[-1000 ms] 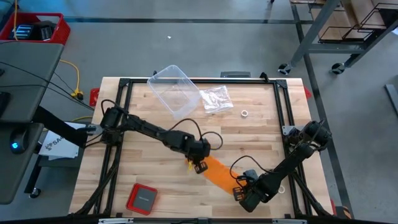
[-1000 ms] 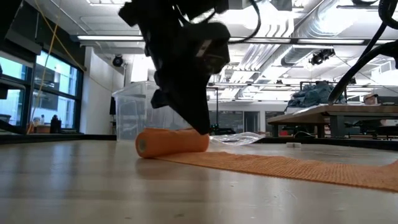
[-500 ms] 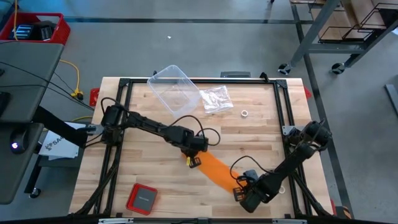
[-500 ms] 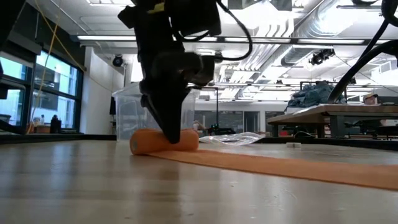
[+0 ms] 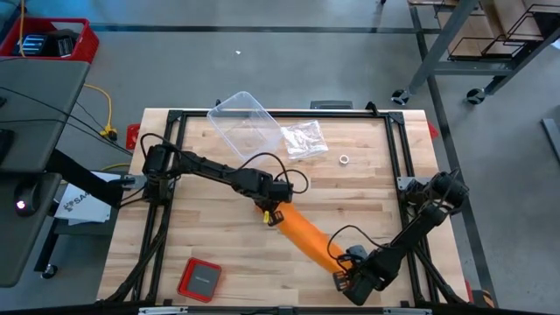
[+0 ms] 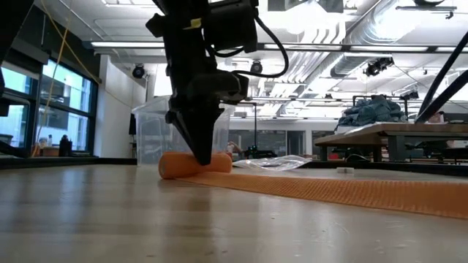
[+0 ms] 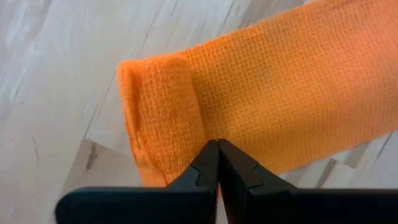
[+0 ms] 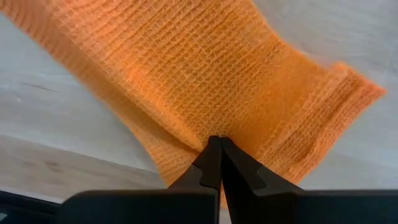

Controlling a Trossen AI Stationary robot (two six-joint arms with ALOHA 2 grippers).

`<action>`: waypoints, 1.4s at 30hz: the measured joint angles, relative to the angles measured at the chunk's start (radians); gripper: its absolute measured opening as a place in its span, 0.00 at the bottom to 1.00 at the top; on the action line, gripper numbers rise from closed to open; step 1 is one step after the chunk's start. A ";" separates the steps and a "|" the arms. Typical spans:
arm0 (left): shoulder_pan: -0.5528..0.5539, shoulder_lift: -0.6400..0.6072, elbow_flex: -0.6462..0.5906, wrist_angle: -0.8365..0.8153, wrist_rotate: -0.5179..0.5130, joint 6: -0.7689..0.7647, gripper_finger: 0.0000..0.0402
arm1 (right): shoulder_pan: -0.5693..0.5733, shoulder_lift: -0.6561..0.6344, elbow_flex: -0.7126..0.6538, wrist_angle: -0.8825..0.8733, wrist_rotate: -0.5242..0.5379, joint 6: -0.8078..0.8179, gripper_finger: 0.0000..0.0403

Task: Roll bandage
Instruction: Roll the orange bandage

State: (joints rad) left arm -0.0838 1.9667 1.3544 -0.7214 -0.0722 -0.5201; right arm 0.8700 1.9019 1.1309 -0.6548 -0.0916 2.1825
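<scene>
Our closed left jaws [image 7: 217, 142] press the bandage [image 5: 302, 233] roll; our closed right jaws [image 8: 216, 138] pin its flat end on the desk [image 5: 367, 188].

Left hand [image 5: 272, 216] and right hand [image 5: 343, 282], both closed, press low.

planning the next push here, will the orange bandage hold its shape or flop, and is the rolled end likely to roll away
The bandage looks like soft open-weave cloth lying flat on the table, so it would probably droop if lifted. Its rolled end is round and small, so a nudge could roll it or loosen it. The left gripper and right gripper, both shut, touch it; the weave probably grips rather than slips.
</scene>
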 joint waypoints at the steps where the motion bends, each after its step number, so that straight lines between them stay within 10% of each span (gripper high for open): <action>1: -0.004 0.000 0.000 0.000 0.003 -0.002 0.00 | -0.006 -0.002 0.000 0.001 -0.006 -0.001 0.00; 34: -0.073 -0.051 -0.161 -0.029 -0.020 -0.283 0.00 | -0.175 -0.081 0.050 -0.157 0.252 -0.142 0.00; 42: -0.036 -0.069 -0.165 0.009 -0.005 -0.298 0.00 | -0.187 -0.145 0.052 -0.232 0.247 -0.220 0.15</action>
State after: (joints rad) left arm -0.1194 1.8980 1.1893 -0.7125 -0.0768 -0.8185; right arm 0.6833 1.7571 1.1825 -0.8872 0.1555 1.9625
